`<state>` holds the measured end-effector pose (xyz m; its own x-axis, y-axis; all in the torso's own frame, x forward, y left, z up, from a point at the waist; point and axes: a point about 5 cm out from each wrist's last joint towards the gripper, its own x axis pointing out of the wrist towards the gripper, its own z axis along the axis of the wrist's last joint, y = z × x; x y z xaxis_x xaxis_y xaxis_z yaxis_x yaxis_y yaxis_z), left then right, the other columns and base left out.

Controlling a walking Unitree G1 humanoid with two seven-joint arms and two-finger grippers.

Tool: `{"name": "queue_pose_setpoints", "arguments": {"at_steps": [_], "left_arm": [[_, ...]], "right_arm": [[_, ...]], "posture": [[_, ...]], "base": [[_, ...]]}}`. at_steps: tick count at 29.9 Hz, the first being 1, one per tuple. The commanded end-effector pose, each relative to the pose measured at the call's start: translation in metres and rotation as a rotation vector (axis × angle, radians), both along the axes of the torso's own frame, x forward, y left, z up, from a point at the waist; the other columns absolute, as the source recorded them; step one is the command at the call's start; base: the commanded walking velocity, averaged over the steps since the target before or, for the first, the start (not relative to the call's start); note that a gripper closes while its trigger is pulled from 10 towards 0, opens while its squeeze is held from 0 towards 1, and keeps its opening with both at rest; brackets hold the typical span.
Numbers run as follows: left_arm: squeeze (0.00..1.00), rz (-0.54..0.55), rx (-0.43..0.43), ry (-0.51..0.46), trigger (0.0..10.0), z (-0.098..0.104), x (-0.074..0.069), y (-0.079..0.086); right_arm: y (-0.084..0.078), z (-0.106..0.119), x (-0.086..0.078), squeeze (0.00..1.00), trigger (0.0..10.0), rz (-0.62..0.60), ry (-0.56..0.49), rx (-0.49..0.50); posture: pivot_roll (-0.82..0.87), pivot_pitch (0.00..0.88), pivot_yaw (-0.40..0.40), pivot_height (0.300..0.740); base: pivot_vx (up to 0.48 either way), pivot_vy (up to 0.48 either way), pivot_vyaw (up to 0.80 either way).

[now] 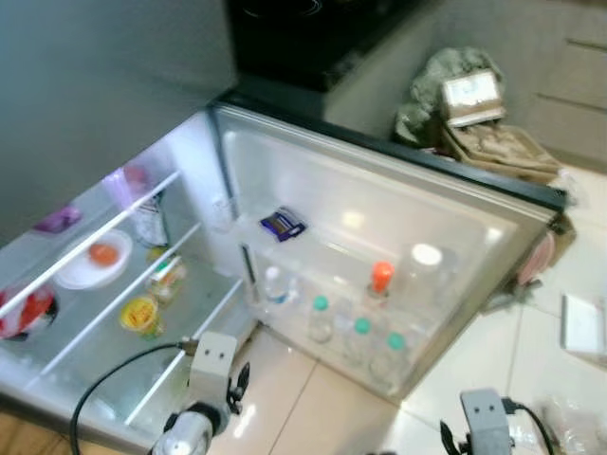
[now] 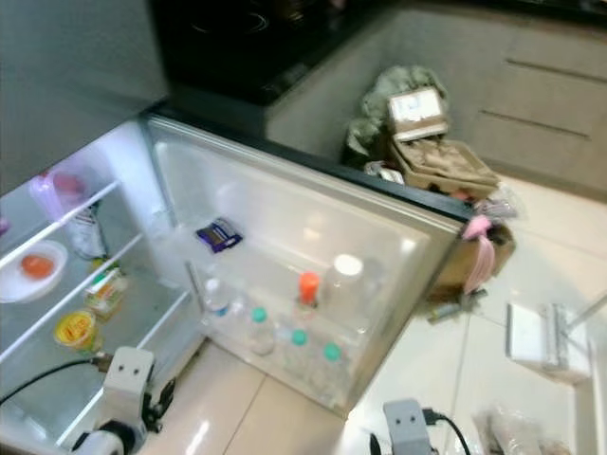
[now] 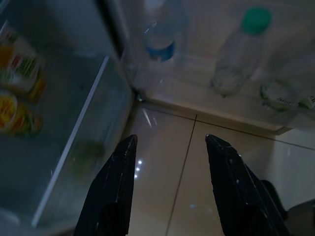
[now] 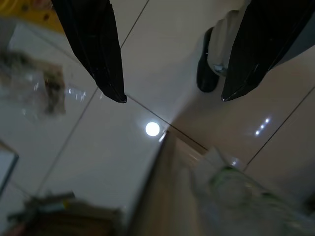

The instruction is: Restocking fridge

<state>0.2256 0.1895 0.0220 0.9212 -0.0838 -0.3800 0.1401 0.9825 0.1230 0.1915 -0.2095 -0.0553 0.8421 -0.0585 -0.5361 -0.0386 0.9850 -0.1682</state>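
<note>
Both jaws open, empty; fridge door [image 1: 398, 204] open.

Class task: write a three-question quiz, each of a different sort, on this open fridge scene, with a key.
1. True or false: the fridge door is shut.
2. What colour is the cap of the tallest bottle in the door's bottom rack?
3. The left end effector is: A) shut on a bottle, B) open above the floor, C) inside the fridge.

Key: 1 false; 2 white; 3 B.
</note>
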Motion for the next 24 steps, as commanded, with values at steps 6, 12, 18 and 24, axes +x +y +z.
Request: {"name": "queue_pose_setpoints", "arguments": {"at_steps": [6,12,18,24], "left_arm": [[0.00,0.000,0.000,0.017,10.0,-0.005,-0.005,-0.001],[0.00,-0.001,0.002,0.013,10.0,-0.005,-0.004,-0.002],[0.00,-0.008,0.010,0.006,10.0,-0.004,-0.004,-0.003],[0.00,-0.015,0.015,0.003,10.0,-0.004,-0.004,-0.003]], "right_arm": [[-0.004,-0.002,-0.003,0.00,10.0,-0.004,0.011,-0.012],[-0.004,0.000,-0.001,0.00,10.0,0.000,-0.002,-0.019],[-0.004,0.003,0.004,0.00,10.0,0.004,-0.016,-0.021],[-0.004,0.005,0.007,0.00,10.0,0.008,-0.024,-0.022]], "posture": [[-0.10,0.160,0.011,0.737],[-0.10,0.161,0.010,0.737],[-0.10,0.162,0.010,0.737],[-0.10,0.161,0.009,0.737]], "base": [[0.000,0.000,-0.80],[0.000,0.000,-0.07],[0.000,0.000,0.00],[0.000,0.000,0.00]]}}
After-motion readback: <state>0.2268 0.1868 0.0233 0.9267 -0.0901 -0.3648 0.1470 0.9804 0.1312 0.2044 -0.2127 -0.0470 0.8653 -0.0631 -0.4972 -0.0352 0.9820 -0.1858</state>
